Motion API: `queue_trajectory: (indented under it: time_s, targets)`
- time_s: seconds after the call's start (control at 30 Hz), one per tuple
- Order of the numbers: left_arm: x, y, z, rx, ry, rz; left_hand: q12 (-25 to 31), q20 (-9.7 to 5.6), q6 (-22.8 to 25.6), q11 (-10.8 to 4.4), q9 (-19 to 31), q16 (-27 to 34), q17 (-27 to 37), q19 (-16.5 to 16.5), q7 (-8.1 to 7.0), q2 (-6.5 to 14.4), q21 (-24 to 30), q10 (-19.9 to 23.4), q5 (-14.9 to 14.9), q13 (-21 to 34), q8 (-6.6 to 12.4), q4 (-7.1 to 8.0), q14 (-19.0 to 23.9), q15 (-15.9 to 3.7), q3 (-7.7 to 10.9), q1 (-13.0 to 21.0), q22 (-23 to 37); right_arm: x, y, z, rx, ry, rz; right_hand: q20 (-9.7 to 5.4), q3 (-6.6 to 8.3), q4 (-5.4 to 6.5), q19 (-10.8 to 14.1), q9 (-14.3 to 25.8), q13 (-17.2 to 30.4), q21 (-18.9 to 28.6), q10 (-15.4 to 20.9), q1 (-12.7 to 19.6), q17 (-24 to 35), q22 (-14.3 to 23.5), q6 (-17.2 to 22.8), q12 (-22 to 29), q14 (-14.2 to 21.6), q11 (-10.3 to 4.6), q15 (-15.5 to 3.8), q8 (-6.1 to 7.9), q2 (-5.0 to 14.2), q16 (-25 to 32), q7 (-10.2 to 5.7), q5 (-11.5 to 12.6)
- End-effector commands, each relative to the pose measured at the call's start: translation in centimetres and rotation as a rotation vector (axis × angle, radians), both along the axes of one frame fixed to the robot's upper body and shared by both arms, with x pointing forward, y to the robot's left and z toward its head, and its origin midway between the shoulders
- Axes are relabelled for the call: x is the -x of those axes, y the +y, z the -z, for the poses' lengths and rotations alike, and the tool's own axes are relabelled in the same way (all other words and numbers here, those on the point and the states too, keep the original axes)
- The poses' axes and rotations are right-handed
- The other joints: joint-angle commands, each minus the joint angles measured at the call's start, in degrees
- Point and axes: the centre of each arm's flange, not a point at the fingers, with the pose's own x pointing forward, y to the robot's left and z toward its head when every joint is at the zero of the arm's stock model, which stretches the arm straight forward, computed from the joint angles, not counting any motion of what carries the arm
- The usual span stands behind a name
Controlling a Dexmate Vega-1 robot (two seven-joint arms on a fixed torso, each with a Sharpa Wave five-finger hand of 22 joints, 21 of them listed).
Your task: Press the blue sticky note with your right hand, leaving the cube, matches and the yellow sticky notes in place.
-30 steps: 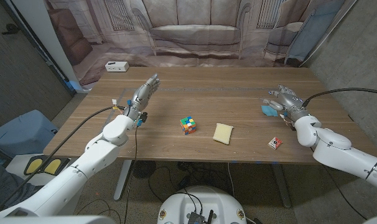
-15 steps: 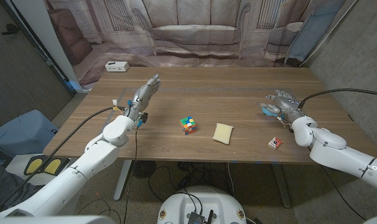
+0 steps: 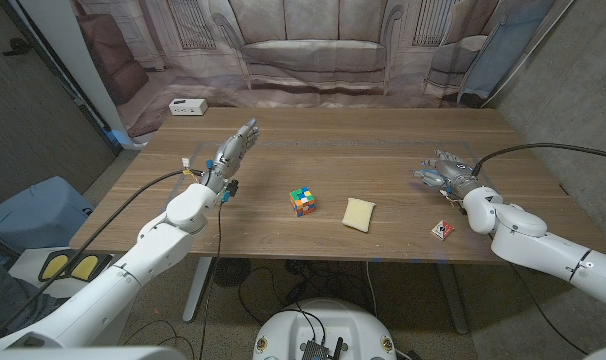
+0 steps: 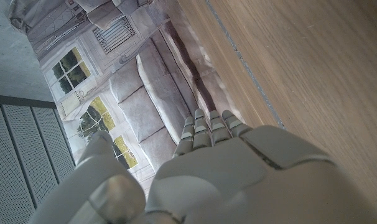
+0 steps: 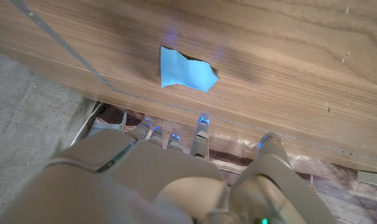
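Robot hand (image 3: pixel 445 169) over blue sticky note (image 5: pixel 185 71)

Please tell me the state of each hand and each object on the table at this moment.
right hand: open, over the blue note
blue sticky note: on the table, one corner curled
left hand: open, holding nothing
cube: scrambled, untouched
yellow sticky notes: untouched
matches: untouched

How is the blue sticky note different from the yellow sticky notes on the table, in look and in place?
The blue sticky note is a thin sheet with an uneven, crumpled edge; the yellow sticky notes form a thicker, tidy square pad. The blue one lies under the right hand, near the table's right side; the yellow ones lie near the middle, beside the cube. Both lie on the wooden table.
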Motion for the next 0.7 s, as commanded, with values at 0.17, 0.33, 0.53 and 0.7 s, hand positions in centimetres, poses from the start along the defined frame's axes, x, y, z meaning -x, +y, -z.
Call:
queue_trajectory:
  time_s: [0.17, 0.33, 0.53, 0.7]
  targets:
    - [-0.66, 0.31, -0.10, 0.005, 0.007, 0.004, -0.2, 0.18, 0.5, -0.04, 0.2, -0.2, 0.2, 0.2, 0.09, 0.7, -0.3, 0.7, -0.1, 0.1, -0.09, -0.46, 0.3, 0.20, 0.24, 0.1, 0.2, -1.19, 0.71, 0.30, 0.011, 0.031, 0.013, 0.47, 0.54, 0.08, -14.4, 0.1, 0.1, 0.5, -8.6, -0.2, 0.2, 0.2, -0.6, 0.2, -15.7, 0.10, -0.11, -0.19, 0.28, 0.4, 0.32, 0.4]
    - [-0.69, 0.58, 0.00, 0.008, 0.010, 0.001, -0.2, 0.18, 0.5, -0.01, 0.2, -0.2, 0.2, 0.2, 0.09, 0.7, -0.4, 0.7, -0.1, 0.1, -0.10, -0.52, 0.3, 0.23, 0.26, 0.1, 0.2, -1.42, 0.77, 0.33, 0.008, 0.037, 0.016, 0.50, 0.56, 0.11, -14.4, 0.1, 0.1, 0.5, -8.6, -0.3, 0.2, 0.2, -0.4, 0.3, -15.6, 0.06, -0.14, -0.10, 0.28, 0.5, 0.20, 0.4]
    - [-0.66, 0.73, 0.01, 0.007, 0.009, 0.001, -0.3, 0.23, 0.5, -0.07, 0.2, -0.2, 0.2, 0.2, 0.10, 0.8, -0.5, 0.6, -0.1, 0.1, -0.11, -0.58, 0.3, 0.23, 0.28, 0.1, 0.2, -1.68, 0.76, 0.25, 0.005, 0.042, 0.020, 0.46, 0.58, 0.13, -14.4, 0.1, 0.1, 0.6, -8.6, -0.3, 0.2, 0.2, -0.4, 0.3, -15.5, 0.01, -0.06, -0.10, 0.29, 0.6, 0.18, 0.4]
    - [-0.54, 0.84, 0.05, 0.007, 0.007, 0.000, -0.3, 0.29, 0.5, -0.03, 0.2, -0.2, 0.2, 0.2, 0.11, 0.8, -0.6, 0.7, -0.1, 0.1, -0.13, -0.64, 0.3, 0.24, 0.29, 0.1, 0.2, -1.76, 0.66, 0.39, -0.013, 0.039, 0.021, 0.52, 0.59, 0.14, -14.1, 0.1, 0.1, 0.8, -8.6, -0.3, 0.3, 0.2, -0.3, 0.4, -15.5, 0.06, 0.03, -0.06, 0.28, 0.7, 0.24, 0.4]
